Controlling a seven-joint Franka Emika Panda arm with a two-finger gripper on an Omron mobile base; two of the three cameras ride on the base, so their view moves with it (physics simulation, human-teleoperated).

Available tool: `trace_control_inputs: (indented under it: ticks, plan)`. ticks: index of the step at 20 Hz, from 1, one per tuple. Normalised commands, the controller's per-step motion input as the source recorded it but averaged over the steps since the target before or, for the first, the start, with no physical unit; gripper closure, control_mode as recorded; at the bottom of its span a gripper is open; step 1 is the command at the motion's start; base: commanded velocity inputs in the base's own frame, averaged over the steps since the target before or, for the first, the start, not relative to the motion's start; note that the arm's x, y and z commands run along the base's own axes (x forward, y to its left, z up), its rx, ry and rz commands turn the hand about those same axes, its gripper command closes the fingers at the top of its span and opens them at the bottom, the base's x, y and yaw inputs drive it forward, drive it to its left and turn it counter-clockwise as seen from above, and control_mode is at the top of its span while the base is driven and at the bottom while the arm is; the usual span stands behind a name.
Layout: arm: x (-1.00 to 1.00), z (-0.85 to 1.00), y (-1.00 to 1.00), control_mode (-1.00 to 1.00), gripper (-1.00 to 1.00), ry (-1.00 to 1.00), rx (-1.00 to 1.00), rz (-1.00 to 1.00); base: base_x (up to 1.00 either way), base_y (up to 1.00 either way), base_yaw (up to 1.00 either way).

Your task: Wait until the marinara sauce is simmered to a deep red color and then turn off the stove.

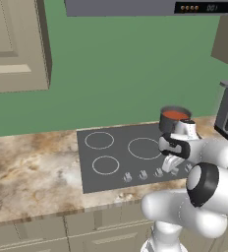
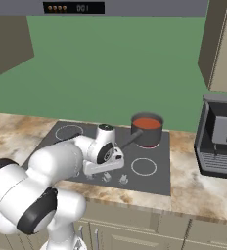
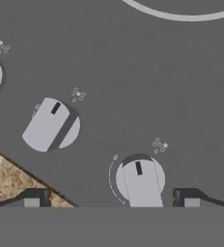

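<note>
- Stove (image 1: pixel 116 157) lies at mid-frame in the left base view, a dark grey slab set in the speckled counter (image 1: pixel 32 172)
- Pot (image 1: pixel 174 118) stands at the stove's upper right corner there; in the right base view it sits right of centre, on the back right burner
- Sauce (image 2: pixel 146 122) fills the pot, an orange-red round surface
- Knobs (image 1: pixel 143 174) run in a row along the stove's lower edge
- Gripper (image 3: pixel 111 200) hangs low over that row, at the bottom of the hand view; jaws spread wide, pinching nothing
- Near knob (image 3: pixel 140 181) sits between the two fingertips (image 3: pixel 190 200), at lower centre of the hand view; whether they touch it I cannot tell
- Second knob (image 3: pixel 51 125) is at left of that view, a third cut by the left edge
- Arm (image 2: pixel 61 166) reaches from the lower left of the right base view across the stove's front
- Coffee machine (image 2: pixel 218 141) stands on the counter at the right edge, well apart from the pot
- Green wall (image 2: pixel 115 68) behind, cabinets (image 1: pixel 15 44) at upper left of the left base view
</note>
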Motion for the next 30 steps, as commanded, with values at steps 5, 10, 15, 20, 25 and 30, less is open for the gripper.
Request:
trace_control_inputs:
  ticks: [5, 10, 15, 20, 25, 30]
  plan:
    - [0.04, -0.13, -0.04, -1.0, -1.0, 0.0, 0.0, 0.04, 0.0, 0.0, 0.0]
    - [0.12, -0.07, -0.01, -1.0, -1.0, 0.0, 0.0, 0.04, 0.0, 0.0, 0.0]
    - [0.14, -0.04, -0.05, -1.0, -1.0, 0.0, 0.0, 0.06, 0.0, 0.0, 0.0]
    - [0.11, -0.01, -0.11, -1.0, -1.0, 0.0, 0.0, 0.07, 0.0, 0.0, 0.0]
    - [0.0, 0.0, -0.04, -1.0, -1.0, 0.0, 0.0, 0.03, 0.0, 0.0, 0.0]
    - [-0.02, 0.0, 0.0, -1.0, -1.0, 0.0, 0.0, 0.0, 0.0, 0.0, 0.0]
